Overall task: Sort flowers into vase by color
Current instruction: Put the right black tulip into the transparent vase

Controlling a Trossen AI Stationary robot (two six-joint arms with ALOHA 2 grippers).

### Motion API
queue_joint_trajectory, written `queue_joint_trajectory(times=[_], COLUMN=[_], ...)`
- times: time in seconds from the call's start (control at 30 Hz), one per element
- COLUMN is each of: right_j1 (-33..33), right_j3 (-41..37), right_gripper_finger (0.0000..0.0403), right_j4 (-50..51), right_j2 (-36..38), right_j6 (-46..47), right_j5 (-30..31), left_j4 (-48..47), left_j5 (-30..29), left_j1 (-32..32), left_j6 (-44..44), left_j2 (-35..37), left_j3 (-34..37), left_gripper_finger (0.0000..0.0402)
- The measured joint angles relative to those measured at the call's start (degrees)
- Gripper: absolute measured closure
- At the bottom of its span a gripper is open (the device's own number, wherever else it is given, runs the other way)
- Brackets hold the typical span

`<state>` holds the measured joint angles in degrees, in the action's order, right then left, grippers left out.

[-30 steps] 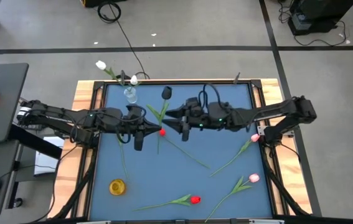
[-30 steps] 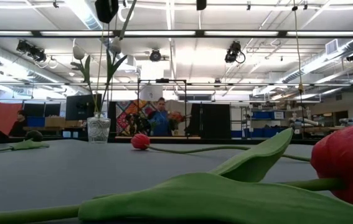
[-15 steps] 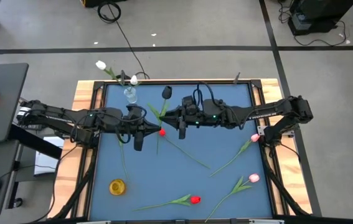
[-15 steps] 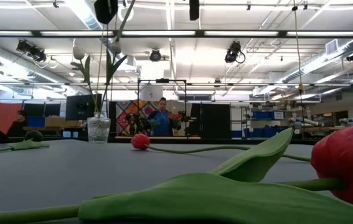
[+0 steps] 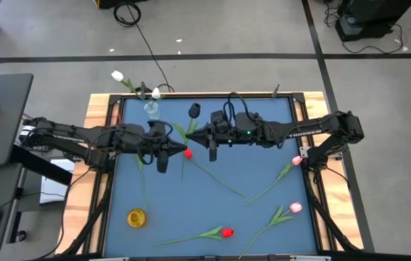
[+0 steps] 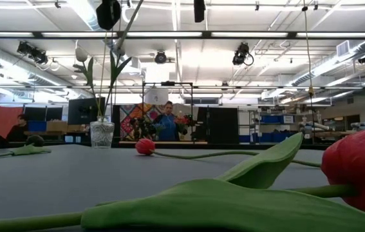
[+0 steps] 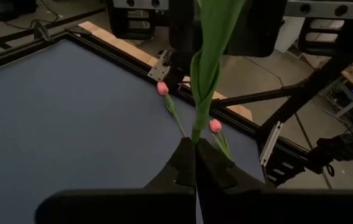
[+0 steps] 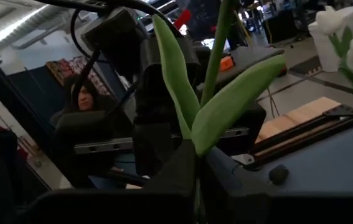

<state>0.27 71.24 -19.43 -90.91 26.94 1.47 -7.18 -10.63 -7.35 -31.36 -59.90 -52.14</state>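
A tulip with a green stem, long leaves (image 5: 182,130) and a dark head (image 5: 194,109) hangs above the middle of the blue table (image 5: 263,116), clear of it. My left gripper (image 5: 184,151) and my right gripper (image 5: 194,133) face each other, both shut on its stem. The left one holds it lower down and the right one at the leaves. A glass vase (image 5: 151,110) with white tulips stands at the far left. A small yellow vase (image 5: 136,216) stands at the near left. My left gripper pinches the bare stem (image 7: 196,132) below the leaves between its two fingers. It comes about level from the table's left, and the fingers lie across the stem. My right gripper pinches the stem where the leaves branch off (image 8: 198,142). It comes level from the table's right, with its fingers across the stem.
On the table lie a red tulip (image 5: 188,153) under my left gripper, another red one (image 5: 227,233) near the front, two pink ones (image 5: 296,161) (image 5: 295,207) at the right and a dark-headed one (image 6: 34,140) at the left. A person (image 6: 166,124) stands beyond the table.
My right gripper has gone toward the table's left, up to the held tulip, and has shut on its stem beside my left gripper. The tulip has stayed where it was.
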Motion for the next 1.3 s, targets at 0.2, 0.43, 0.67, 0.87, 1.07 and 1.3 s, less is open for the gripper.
queue_joint_trajectory(times=[0.2, 0.43, 0.67, 0.87, 1.07, 1.3], right_j1=[-0.5, -0.8, -1.3, -2.1, -4.1, -6.1], right_j3=[0.1, 0.0, 0.0, 0.0, 0.1, 9.9], right_gripper_finger=[0.0321, 0.0287, 0.0388, 0.0395, 0.0395, 0.0396], right_j4=[-0.7, -2.6, -6.0, -6.5, -11.2, -13.5], right_j2=[-1.6, -2.8, -4.6, -4.7, -7.0, -18.1], right_j6=[2.4, 1.0, -3.4, -11.8, -22.7, -29.8], right_j5=[-2.0, -5.0, -6.7, -3.5, -4.1, -7.7], left_j4=[-0.3, -1.5, -4.0, -12.0, -19.3, -22.7], left_j5=[0.2, 0.0, -2.0, -4.5, -6.6, -10.7], left_j1=[0.1, 0.1, 0.2, 1.9, 3.3, 3.4], left_j6=[-0.6, -1.9, -2.6, -2.6, -2.4, 0.7], left_j2=[0.0, 0.0, 0.7, 5.8, 14.7, 24.4], left_j3=[0.0, 0.0, 0.0, 0.1, 0.0, 0.0], left_gripper_finger=[0.0401, 0.0401, 0.0348, 0.0287, 0.0269, 0.0268])
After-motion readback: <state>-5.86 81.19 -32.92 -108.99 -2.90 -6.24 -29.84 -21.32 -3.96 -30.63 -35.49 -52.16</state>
